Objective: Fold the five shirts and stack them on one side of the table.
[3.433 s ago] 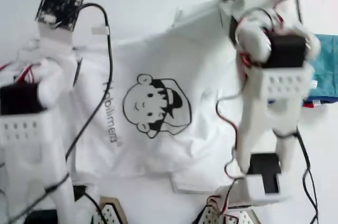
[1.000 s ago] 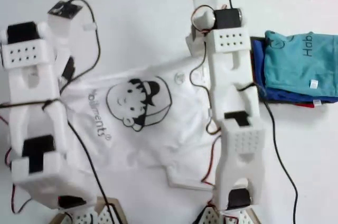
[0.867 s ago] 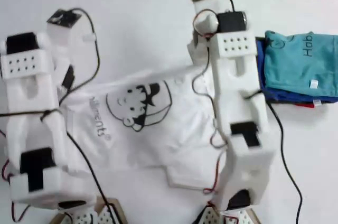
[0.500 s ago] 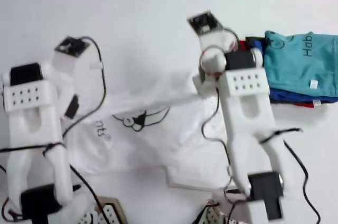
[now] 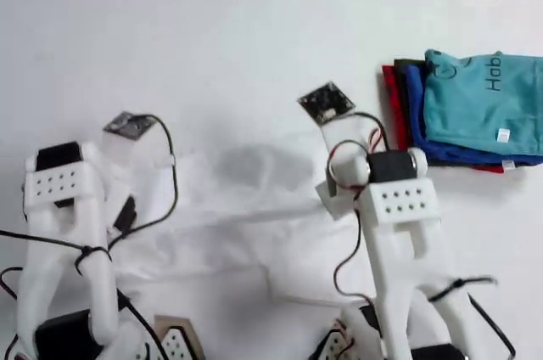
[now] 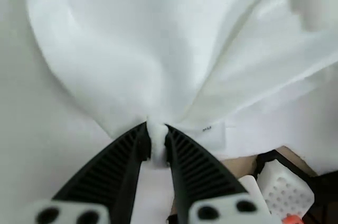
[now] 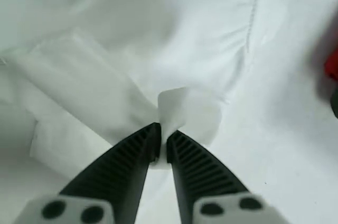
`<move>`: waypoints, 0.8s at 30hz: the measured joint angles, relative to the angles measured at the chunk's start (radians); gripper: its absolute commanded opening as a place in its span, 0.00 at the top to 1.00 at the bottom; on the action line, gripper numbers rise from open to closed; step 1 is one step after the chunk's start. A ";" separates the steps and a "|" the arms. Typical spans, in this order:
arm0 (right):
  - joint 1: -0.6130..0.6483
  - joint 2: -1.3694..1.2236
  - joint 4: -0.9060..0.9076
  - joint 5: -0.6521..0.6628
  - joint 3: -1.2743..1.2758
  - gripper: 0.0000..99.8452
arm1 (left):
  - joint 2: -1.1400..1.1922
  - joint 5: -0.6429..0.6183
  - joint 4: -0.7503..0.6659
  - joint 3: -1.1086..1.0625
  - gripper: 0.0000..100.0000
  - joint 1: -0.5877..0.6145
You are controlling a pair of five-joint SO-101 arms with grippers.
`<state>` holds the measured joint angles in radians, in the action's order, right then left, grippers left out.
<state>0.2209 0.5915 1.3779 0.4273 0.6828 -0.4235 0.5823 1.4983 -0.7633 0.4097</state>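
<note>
A white shirt (image 5: 246, 199) lies folded over across the near middle of the table, its printed face hidden. My left gripper (image 6: 156, 140) is shut on a pinch of the white shirt (image 6: 158, 65) at its left end. My right gripper (image 7: 162, 142) is shut on a fold of the white shirt (image 7: 158, 39) at its right end. In the high view the left arm (image 5: 64, 207) stands at the near left and the right arm (image 5: 399, 224) at the near right. A stack of folded shirts (image 5: 467, 109), teal on top over blue, red and dark ones, sits at the right edge.
Black and red cables (image 5: 165, 182) hang from both arms over the cloth. The arm bases (image 5: 174, 343) sit at the near table edge. The far half of the white table (image 5: 212, 37) is bare.
Both grippers have drawn the shirt's far edge toward the near side, folding it over itself so the printed face is hidden. Both arms have pulled back toward their bases.
</note>
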 measured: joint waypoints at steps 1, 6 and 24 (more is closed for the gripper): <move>0.000 0.018 0.000 0.008 0.015 0.98 | 0.000 0.000 -0.002 -0.014 0.97 0.000; 0.000 0.104 0.000 0.034 0.074 0.98 | -0.002 0.000 -0.005 -0.077 0.97 0.000; 0.002 0.241 0.031 0.080 0.258 0.98 | -0.002 0.121 -0.040 -0.143 0.97 0.089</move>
<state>0.2225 0.8324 1.4085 0.5071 0.9406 -0.4250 0.7035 1.4584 -0.9060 0.4987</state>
